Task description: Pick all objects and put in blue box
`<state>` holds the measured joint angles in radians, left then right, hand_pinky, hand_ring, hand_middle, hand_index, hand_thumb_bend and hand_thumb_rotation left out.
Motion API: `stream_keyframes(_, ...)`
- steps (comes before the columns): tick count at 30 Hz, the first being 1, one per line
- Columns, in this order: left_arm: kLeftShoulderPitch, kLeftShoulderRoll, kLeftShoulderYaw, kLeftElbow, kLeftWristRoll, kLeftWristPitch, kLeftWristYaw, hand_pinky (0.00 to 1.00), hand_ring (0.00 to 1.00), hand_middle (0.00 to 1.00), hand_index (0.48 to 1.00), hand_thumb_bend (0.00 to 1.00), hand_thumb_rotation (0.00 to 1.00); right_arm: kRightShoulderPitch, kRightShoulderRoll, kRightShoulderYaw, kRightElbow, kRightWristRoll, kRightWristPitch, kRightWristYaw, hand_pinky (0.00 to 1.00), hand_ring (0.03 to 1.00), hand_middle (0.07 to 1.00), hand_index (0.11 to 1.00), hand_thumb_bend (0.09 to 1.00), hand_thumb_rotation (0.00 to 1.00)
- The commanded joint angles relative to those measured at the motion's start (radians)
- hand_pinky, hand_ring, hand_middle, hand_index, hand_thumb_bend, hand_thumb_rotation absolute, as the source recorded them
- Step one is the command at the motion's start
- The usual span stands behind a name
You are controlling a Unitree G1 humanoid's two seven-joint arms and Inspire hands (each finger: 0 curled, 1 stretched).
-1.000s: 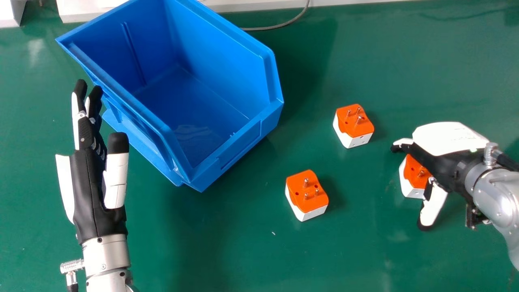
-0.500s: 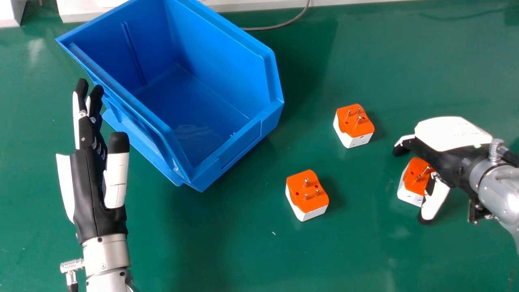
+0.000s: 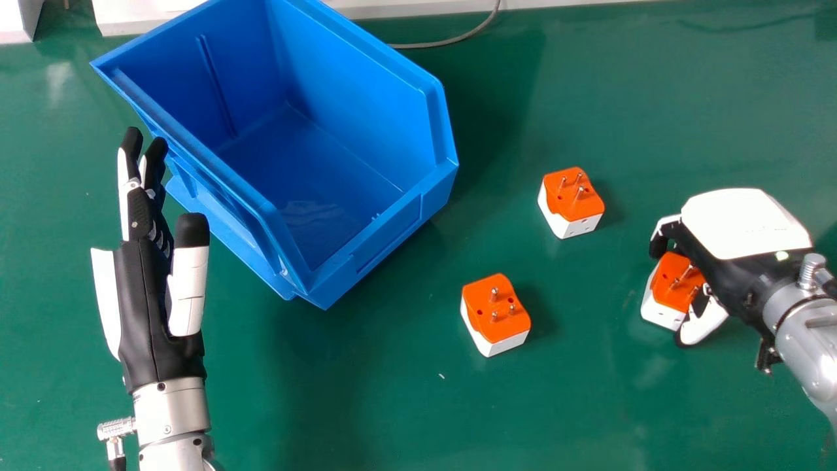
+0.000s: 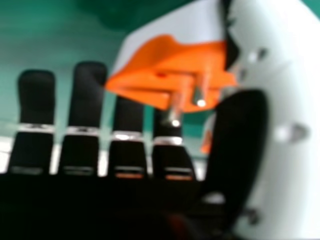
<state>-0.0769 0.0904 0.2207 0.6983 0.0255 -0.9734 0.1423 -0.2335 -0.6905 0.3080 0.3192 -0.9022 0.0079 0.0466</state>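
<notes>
Your right hand (image 3: 742, 229) has fingers curled round an orange-and-white plug adapter (image 3: 673, 281) on the green table (image 3: 392, 392); two matching adapters (image 3: 495, 314) sit nearer the blue plastic box (image 3: 386, 242). Your left hand's (image 3: 153, 294) fingers are straight.

And there's the black-and-white left hand (image 3: 153, 301), its fingers (image 3: 133, 209) straight and pointing forward, thumb (image 3: 188, 281) upright beside them, the silver left forearm (image 3: 171, 418) rising from the bottom edge! Across at the right edge, the silver right forearm (image 3: 809, 347) angles in, the black-and-white right hand (image 3: 726, 261) back-up, fingers (image 3: 662, 235) bent downward, opposite its thumb (image 3: 705, 322).
</notes>
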Motion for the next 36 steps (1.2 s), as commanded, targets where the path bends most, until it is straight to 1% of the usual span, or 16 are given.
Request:
stream_keyframes(1,-0.005,0.004,-0.001,-0.005,0.000,-0.018,0.000,1.00,0.97,0.95,0.969,0.99,0.94,0.002,-0.006,-0.017,-0.002,0.009,-0.007,-0.047,0.35,0.439,0.572,0.584,0.591,0.00)
stream_keyframes(2,-0.006,0.005,0.000,-0.002,0.002,-0.019,0.001,1.00,0.97,0.95,0.969,0.99,0.94,0.007,-0.006,-0.019,-0.004,0.014,-0.014,-0.060,0.35,0.439,0.572,0.584,0.591,0.00)
stream_keyframes(3,-0.007,0.005,0.000,0.000,0.001,-0.020,0.000,1.00,0.97,0.95,0.969,0.99,0.94,0.010,-0.006,-0.023,-0.008,0.023,-0.018,-0.063,0.35,0.439,0.572,0.584,0.591,0.00)
stream_keyframes(6,-0.007,0.005,-0.001,0.004,-0.004,-0.022,-0.004,1.00,0.97,0.95,0.971,0.99,0.94,0.015,-0.002,-0.031,-0.016,0.042,-0.017,-0.068,0.34,0.419,0.551,0.553,0.563,0.00)
stream_keyframes(7,-0.008,0.004,-0.001,0.005,-0.007,-0.024,-0.007,1.00,0.97,0.95,0.971,0.99,0.94,0.016,-0.002,-0.030,-0.018,0.041,-0.015,-0.074,0.34,0.419,0.551,0.553,0.563,0.00)
stream_keyframes(9,-0.008,0.003,0.000,0.006,-0.008,-0.024,-0.008,1.00,0.97,0.95,0.972,0.99,0.94,0.018,-0.004,-0.031,-0.021,0.044,-0.015,-0.082,0.34,0.411,0.545,0.543,0.553,0.00)
stream_keyframes(12,-0.007,0.003,0.002,0.006,-0.003,-0.023,-0.004,1.00,0.97,0.95,0.972,0.99,0.94,0.021,-0.005,-0.035,-0.027,0.052,-0.015,-0.084,0.34,0.402,0.533,0.534,0.538,0.00)
stream_keyframes(14,-0.007,0.004,0.002,0.008,-0.006,-0.024,-0.006,1.00,0.97,0.95,0.972,0.99,0.94,0.026,-0.003,-0.040,-0.033,0.059,-0.014,-0.087,0.34,0.399,0.530,0.530,0.533,0.00)
stream_keyframes(16,-0.007,0.004,0.002,0.007,-0.005,-0.025,-0.005,1.00,0.97,0.95,0.972,0.99,0.94,0.035,-0.002,-0.047,-0.050,0.060,-0.009,-0.090,0.34,0.397,0.525,0.528,0.529,0.00)
stream_keyframes(18,-0.006,0.003,0.001,0.007,-0.009,-0.026,-0.008,1.00,0.97,0.95,0.972,0.99,0.94,0.041,-0.001,-0.056,-0.060,0.062,-0.011,-0.097,0.33,0.394,0.521,0.527,0.525,0.00)
stream_keyframes(22,-0.008,0.004,0.002,0.009,-0.002,-0.028,-0.004,1.00,0.97,0.95,0.971,0.99,0.94,0.053,-0.004,-0.071,-0.094,0.067,-0.003,-0.082,0.32,0.393,0.513,0.521,0.521,0.00)
stream_keyframes(24,-0.008,0.005,0.001,0.011,-0.001,-0.030,-0.004,1.00,0.97,0.95,0.971,0.99,0.94,0.057,-0.008,-0.074,-0.109,0.063,0.002,-0.078,0.32,0.393,0.513,0.521,0.521,0.00)
stream_keyframes(27,-0.008,0.003,0.000,0.010,-0.008,-0.030,-0.009,1.00,0.97,0.95,0.972,0.98,0.94,0.064,-0.010,-0.084,-0.128,0.073,0.006,-0.074,0.31,0.390,0.506,0.519,0.518,0.00)
stream_keyframes(29,-0.008,0.003,0.001,0.009,-0.002,-0.029,-0.004,1.00,0.97,0.95,0.972,0.98,0.94,0.070,-0.012,-0.092,-0.138,0.081,0.003,-0.078,0.31,0.390,0.504,0.518,0.517,0.00)
stream_keyframes(32,-0.009,0.003,0.002,0.009,0.000,-0.029,-0.001,1.00,0.97,0.95,0.972,0.98,0.94,0.081,-0.010,-0.115,-0.165,0.103,-0.006,-0.082,0.31,0.391,0.503,0.516,0.517,0.00)
stream_keyframes(36,-0.010,0.001,0.000,0.008,-0.003,-0.027,-0.003,1.00,0.97,0.95,0.972,0.98,0.94,0.107,-0.010,-0.158,-0.248,0.123,0.001,-0.074,0.30,0.396,0.501,0.505,0.516,0.00)
